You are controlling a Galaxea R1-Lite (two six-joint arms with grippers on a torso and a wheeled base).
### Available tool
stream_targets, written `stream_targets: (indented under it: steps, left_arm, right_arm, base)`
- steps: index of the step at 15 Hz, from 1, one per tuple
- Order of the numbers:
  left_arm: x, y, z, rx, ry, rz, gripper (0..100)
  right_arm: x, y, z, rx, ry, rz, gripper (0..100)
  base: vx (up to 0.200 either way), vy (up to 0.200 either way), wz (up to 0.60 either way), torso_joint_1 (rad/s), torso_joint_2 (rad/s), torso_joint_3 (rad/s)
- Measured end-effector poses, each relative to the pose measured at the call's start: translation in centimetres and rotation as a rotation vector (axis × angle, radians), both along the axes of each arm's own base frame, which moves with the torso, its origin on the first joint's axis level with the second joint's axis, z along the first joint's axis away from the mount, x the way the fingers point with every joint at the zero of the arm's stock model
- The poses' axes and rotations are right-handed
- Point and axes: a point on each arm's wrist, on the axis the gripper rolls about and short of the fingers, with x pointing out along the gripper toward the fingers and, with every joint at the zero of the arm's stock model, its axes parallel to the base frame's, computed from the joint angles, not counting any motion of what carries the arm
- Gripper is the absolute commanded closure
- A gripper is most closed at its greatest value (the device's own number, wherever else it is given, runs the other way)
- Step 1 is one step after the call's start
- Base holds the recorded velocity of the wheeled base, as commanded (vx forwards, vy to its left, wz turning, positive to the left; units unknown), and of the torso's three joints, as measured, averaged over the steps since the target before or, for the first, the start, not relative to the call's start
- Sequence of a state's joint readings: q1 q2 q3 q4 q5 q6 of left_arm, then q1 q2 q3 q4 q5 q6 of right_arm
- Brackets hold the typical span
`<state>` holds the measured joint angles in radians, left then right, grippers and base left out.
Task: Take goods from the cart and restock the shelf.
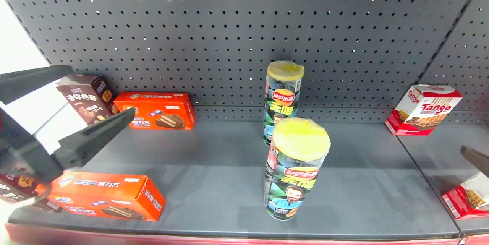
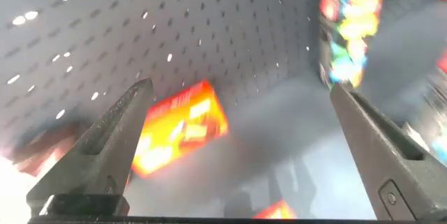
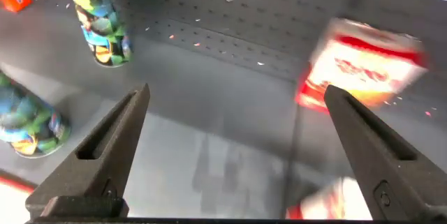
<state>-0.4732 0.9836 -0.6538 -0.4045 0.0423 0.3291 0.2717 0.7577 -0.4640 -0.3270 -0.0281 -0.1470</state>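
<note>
Left gripper (image 2: 241, 88), right gripper (image 3: 237, 90) spread; front cylindrical can (image 1: 294, 176) upright, matte shelf (image 1: 214, 184).

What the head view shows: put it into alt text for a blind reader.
On a grey shelf, a front chip can and rear chip can stand upright, yellow-lidded. The open left gripper hovers at left in front of a brown box and an orange box; a wafer box sits right.

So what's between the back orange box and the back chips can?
Nothing. In the head view, only bare shelf lies between the back orange box and the back chips can.
</note>
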Motion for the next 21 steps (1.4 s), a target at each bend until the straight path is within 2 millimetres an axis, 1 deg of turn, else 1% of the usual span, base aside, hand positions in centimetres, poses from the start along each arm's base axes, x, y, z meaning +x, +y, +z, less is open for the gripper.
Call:
stream_targets:
  steps: [2,3,4,5,6,7,9,11,12,13,16,18,20,21]
  left_arm:
    - [-4.2,2.1,-1.4,0.014,0.008,0.000,0]
    - [-6.4,3.2,-2.6,0.023,0.016,0.000,0]
    - [-8.1,4.2,-3.7,0.027,0.019,0.002,0]
    - [-10.0,5.1,-5.2,0.028,0.022,0.011,0]
    - [-11.4,5.8,-7.0,0.028,0.028,0.028,0]
    - [-12.3,6.2,-9.1,0.032,0.049,0.051,0]
    - [-13.2,6.5,-12.4,0.031,0.071,0.089,0]
    - [-13.4,6.4,-16.0,0.044,0.108,0.114,0]
    - [-13.5,6.4,-17.5,0.049,0.119,0.126,0]
    - [-13.5,6.4,-18.2,0.048,0.119,0.138,0]
    - [-13.2,6.2,-18.8,0.057,0.158,0.245,0]
    - [-13.0,5.9,-18.8,0.058,0.195,0.386,0]
    - [-12.9,5.7,-18.8,0.054,0.214,0.499,0]
    - [-12.9,5.6,-18.8,0.051,0.206,0.505,0]
  right_arm:
    - [-2.6,-0.8,-2.3,0.017,-0.029,-0.025,0]
    - [-3.7,-1.2,-3.9,0.021,-0.035,-0.033,0]
    - [-4.5,-1.4,-5.3,0.021,-0.030,-0.038,0]
    - [-5.2,-1.5,-7.2,0.019,-0.019,-0.042,0]
    - [-5.8,-1.7,-8.9,0.017,-0.009,-0.047,0]
    - [-6.2,-1.8,-10.4,0.016,0.003,-0.052,0]
    - [-7.0,-2.0,-12.4,0.019,0.050,-0.059,0]
    - [-7.8,-2.2,-14.2,0.043,0.129,-0.063,0]
    - [-8.1,-2.2,-14.5,0.079,0.134,-0.072,0]
    - [-8.2,-2.4,-14.6,0.116,0.131,-0.122,0]
    - [-8.3,-2.4,-14.9,0.164,0.136,-0.223,0]
    - [-8.4,-2.4,-14.9,0.170,0.128,-0.257,0]
    - [-8.6,-2.2,-15.3,0.150,0.150,-0.239,0]
    - [-8.6,-2.1,-15.4,0.120,0.154,-0.208,0]
  base:
    - [0.000,0.000,0.00,0.000,0.00,0.000]
    - [0.000,0.000,0.00,0.000,0.00,0.000]
    - [0.000,0.000,0.00,0.000,0.00,0.000]
    - [0.000,0.000,0.00,0.000,0.00,0.000]
    - [0.000,0.000,0.00,0.000,0.00,0.000]
    - [0.000,0.000,0.00,0.000,0.00,0.000]
    - [0.000,0.000,0.00,0.000,0.00,0.000]
    - [0.000,0.000,0.00,0.000,0.00,0.000]
    - [0.000,0.000,0.00,0.000,0.00,0.000]
    - [0.000,0.000,0.00,0.000,0.00,0.000]
    - [0.000,0.000,0.00,0.000,0.00,0.000]
    - [0.000,0.000,0.00,0.000,0.00,0.000]
    - [0.000,0.000,0.00,0.000,0.00,0.000]
    - [0.000,0.000,0.00,0.000,0.00,0.000]
